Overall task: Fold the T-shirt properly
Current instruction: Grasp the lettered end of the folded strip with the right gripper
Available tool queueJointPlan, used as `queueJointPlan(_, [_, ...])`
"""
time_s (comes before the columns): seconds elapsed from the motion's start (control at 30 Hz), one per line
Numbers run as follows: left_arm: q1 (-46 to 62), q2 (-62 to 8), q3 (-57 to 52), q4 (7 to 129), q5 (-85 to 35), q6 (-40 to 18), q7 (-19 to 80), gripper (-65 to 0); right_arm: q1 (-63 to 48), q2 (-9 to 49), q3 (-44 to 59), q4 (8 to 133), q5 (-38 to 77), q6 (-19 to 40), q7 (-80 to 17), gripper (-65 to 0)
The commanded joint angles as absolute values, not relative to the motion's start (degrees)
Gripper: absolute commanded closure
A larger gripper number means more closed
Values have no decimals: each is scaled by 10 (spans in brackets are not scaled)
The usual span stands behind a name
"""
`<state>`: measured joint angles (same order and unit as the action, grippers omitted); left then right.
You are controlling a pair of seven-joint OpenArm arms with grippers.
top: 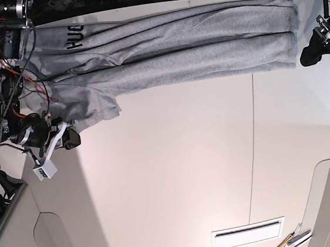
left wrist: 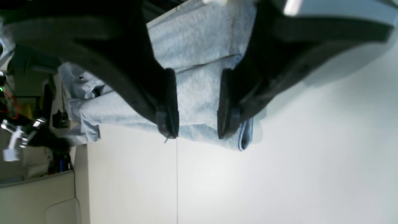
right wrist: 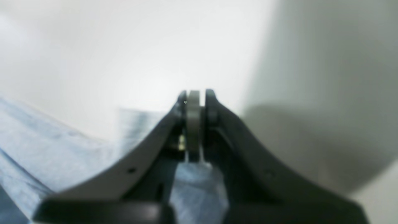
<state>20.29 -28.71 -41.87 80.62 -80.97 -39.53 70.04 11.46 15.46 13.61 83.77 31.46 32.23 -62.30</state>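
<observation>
In the left wrist view, your left gripper (left wrist: 197, 119) hangs with jaws apart over the T-shirt (left wrist: 199, 53), near its hem edge on the white table (left wrist: 279, 174). In the right wrist view, your right gripper (right wrist: 196, 102) is pinched closed on grey cloth (right wrist: 199, 186). In the base view, the T-shirt (top: 180, 45) lies stretched along the table's (top: 176, 175) far edge.

- The light heather-grey cotton T-shirt (top: 175, 48) lies along the far edge of the white table, folded lengthwise into a long narrow band with several creases running along it.
- Dark block lettering (top: 75, 35) shows near one end.
- That end is rumpled, a flap spreading toward the table's middle.
- The opposite end is squared off and flat.
</observation>
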Motion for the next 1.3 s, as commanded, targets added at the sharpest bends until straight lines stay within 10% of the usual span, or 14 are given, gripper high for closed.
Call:
queueJointPlan(0.0, [202, -300, -424, 815, -825, -400, 692, -245, 98, 156, 139, 877, 326, 328, -623, 0])
queueJointPlan(0.43, [201, -300, -424, 815, -824, -400, 688, -245, -183, 88, 139, 1189, 332, 328, -639, 0])
queueJointPlan(0.97, [201, -300, -424, 815, -825, -400, 688, -245, -246, 85, 139, 1216, 335, 328, -641, 0])
queueJointPlan(1.13, [201, -300, -424, 815, -825, -400, 684, -245, -246, 85, 139, 1216, 335, 328, -624, -293])
queueJointPlan(1.27, [201, -300, -424, 815, -825, -400, 680, -245, -242, 86, 139, 1216, 335, 328, -610, -297])
